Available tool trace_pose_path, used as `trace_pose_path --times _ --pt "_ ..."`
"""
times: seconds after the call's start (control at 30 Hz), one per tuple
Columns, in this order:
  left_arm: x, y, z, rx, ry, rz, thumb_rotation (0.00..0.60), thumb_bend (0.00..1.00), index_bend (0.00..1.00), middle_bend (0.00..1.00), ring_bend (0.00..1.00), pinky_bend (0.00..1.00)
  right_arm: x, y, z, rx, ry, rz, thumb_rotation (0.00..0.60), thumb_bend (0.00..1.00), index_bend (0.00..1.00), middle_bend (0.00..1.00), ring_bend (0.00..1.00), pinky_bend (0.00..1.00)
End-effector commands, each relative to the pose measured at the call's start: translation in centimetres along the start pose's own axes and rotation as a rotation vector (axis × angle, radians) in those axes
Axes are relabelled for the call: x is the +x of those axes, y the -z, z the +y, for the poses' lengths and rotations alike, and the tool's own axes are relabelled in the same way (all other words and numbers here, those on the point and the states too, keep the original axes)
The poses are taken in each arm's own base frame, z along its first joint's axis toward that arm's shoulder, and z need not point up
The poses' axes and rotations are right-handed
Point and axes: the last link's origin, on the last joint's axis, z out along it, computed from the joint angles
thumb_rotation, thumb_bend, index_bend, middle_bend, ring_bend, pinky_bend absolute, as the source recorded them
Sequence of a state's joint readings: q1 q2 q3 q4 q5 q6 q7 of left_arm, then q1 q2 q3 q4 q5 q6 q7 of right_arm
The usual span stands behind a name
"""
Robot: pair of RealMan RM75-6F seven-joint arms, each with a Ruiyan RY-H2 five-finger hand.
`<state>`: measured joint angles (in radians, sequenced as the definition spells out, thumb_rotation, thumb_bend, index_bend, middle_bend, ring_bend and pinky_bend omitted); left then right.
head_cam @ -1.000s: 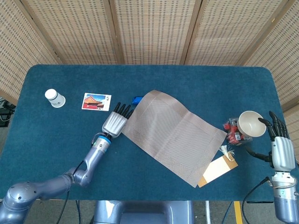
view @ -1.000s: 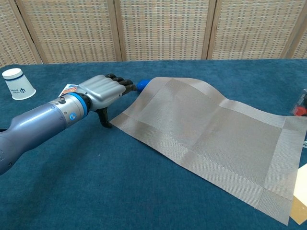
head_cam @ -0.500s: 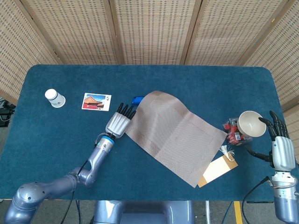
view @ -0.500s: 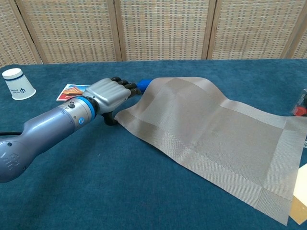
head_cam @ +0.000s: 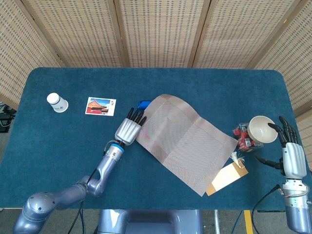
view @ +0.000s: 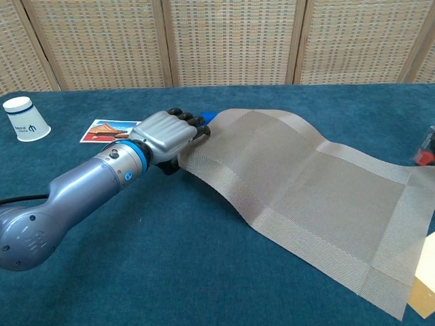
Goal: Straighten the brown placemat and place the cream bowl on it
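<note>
The brown placemat (head_cam: 187, 144) lies skewed across the middle of the blue table, its left edge raised and buckled (view: 319, 197). My left hand (head_cam: 129, 129) is at that left edge, where it pushes against the mat with fingers nearly straight. The cream bowl (head_cam: 262, 128) stands near the right table edge, off the mat. Just right of the bowl is my right hand (head_cam: 290, 151), fingers straight and apart, holding nothing. The chest view does not show the right hand or the bowl.
A white paper cup (head_cam: 57, 102) and a postcard (head_cam: 100, 106) sit at the left. A small blue object (head_cam: 144, 104) lies by the mat's far corner. Red packets (head_cam: 242, 136) lean against the bowl, and a kraft tag (head_cam: 226, 178) pokes from under the mat's near corner.
My left hand has moved right with the mat's left edge, pushing that edge inward and bunching the mat. The right hand and bowl have stayed put.
</note>
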<state>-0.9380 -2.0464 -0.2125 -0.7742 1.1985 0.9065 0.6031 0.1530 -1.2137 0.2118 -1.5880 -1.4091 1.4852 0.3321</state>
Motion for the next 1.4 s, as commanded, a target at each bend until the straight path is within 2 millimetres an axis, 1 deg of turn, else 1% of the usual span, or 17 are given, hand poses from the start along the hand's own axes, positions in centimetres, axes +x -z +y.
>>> trace_pose_path --times 0.03,0.07,0.13,0.2,0.23,0.33,0.43,0.6,0.8,0.97,1.0,1.17,1.2,1.27,1.4 --pt "0.0 0.0 0.0 0.0 0.005 0.009 0.6 0.53 0.3 0.0 0.0 0.0 0.0 0.0 -0.1 0.003 -0.002 0.0 0.6 0.22 0.21 0.0 0.0 0.0" --pt "0.1 0.1 0.0 0.001 0.011 0.017 0.6 0.53 0.36 0.0 0.0 0.0 0.0 0.0 -0.1 0.004 -0.003 0.001 0.6 0.22 0.21 0.0 0.0 0.0" --pt "0.2 0.1 0.0 0.004 0.02 0.031 0.6 0.53 0.55 0.0 0.0 0.0 0.0 0.1 -0.1 0.005 -0.005 0.001 0.6 0.23 0.21 0.0 0.0 0.0" --pt "0.3 0.2 -0.1 0.006 0.03 0.046 0.6 0.53 0.65 0.0 0.0 0.0 0.0 0.1 -0.1 0.006 -0.006 -0.001 0.6 0.23 0.21 0.0 0.0 0.0" --pt "0.4 0.2 -0.2 0.008 0.035 0.056 0.6 0.53 0.69 0.0 0.0 0.0 0.0 0.1 -0.2 0.007 -0.007 -0.001 0.6 0.23 0.21 0.0 0.0 0.0" --pt "0.6 0.4 -0.5 0.014 0.047 0.082 0.6 0.53 0.77 0.0 0.0 0.0 -0.1 0.1 -0.2 0.009 -0.008 -0.003 0.6 0.23 0.22 0.0 0.0 0.0" --pt "0.7 0.6 -0.9 0.019 0.058 0.102 0.6 0.53 0.8 0.0 0.0 0.0 -0.1 0.2 -0.3 0.013 -0.01 -0.004 0.6 0.23 0.22 0.0 0.0 0.0" --pt "0.7 1.3 -1.9 0.026 0.061 0.117 0.6 0.53 0.82 0.0 0.0 0.0 0.0 0.3 -0.5 0.022 -0.014 -0.006 0.6 0.23 0.22 0.0 0.0 0.0" --pt "0.6 3.1 -3.6 0.049 0.061 0.118 0.6 0.53 0.82 0.0 0.0 0.0 0.0 0.6 -0.8 0.032 -0.013 -0.011 0.6 0.23 0.22 0.0 0.0 0.0" --pt "0.3 5.9 -5.3 0.077 0.055 0.073 0.6 0.53 0.83 0.0 0.0 0.0 -0.3 0.7 -1.1 0.039 -0.01 -0.024 0.6 0.23 0.22 0.0 0.0 0.0" --pt "0.2 6.8 -5.7 0.085 0.048 0.057 0.6 0.53 0.83 0.0 0.0 0.0 -0.3 0.8 -1.1 0.04 -0.01 -0.027 0.6 0.23 0.22 0.0 0.0 0.0" --pt "0.2 9.5 -6.5 0.102 0.044 0.018 0.6 0.53 0.84 0.0 0.0 0.0 -0.7 1.0 -1.3 0.046 -0.01 -0.043 0.6 0.23 0.22 0.0 0.0 0.0" --pt "0.0 10.2 -6.7 0.104 0.044 0.008 0.6 0.53 0.84 0.0 0.0 0.0 -0.8 1.0 -1.4 0.049 -0.011 -0.046 0.6 0.23 0.22 0.0 0.0 0.0" --pt "-0.3 12.4 -7.1 0.107 0.042 -0.025 0.6 0.53 0.84 0.0 0.0 0.0 -1.1 1.3 -1.6 0.061 -0.005 -0.058 0.6 0.23 0.22 0.0 0.0 0.0" --pt "-0.4 15.0 -7.2 0.097 0.054 -0.074 0.6 0.53 0.84 0.0 0.0 0.0 -1.4 1.6 -1.9 0.069 -0.002 -0.07 0.6 0.23 0.22 0.0 0.0 0.0"
